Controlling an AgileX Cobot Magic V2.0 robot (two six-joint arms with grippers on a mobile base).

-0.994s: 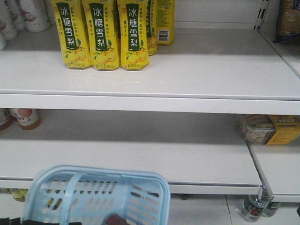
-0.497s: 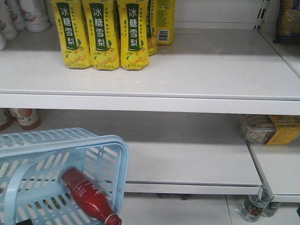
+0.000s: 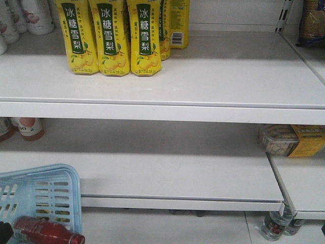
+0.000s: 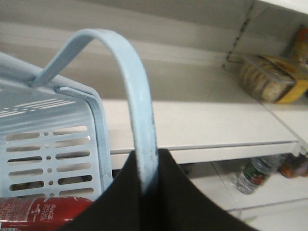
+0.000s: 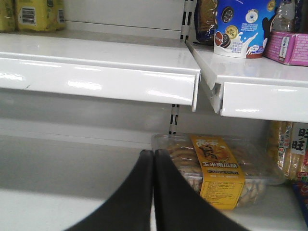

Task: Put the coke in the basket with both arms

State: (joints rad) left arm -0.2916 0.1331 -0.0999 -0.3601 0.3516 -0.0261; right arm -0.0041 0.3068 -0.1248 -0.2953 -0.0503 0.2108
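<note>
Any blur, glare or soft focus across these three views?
Front view: sharp yellow pear-drink bottles, shadowed under-shelf. Left wrist: basket handle soft, biscuit tray blurred, left gripper dark. Right wrist: glare streaks on shelf edge; right gripper jaws together, featureless black.

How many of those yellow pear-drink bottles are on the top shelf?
5 visible: three in a front row, and two behind on the right. More may be hidden behind them.

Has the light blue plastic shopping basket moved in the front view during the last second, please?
Yes. The light blue plastic shopping basket has shifted left and down against the white lower shelf, now sitting at the frame's bottom-left corner.
</note>
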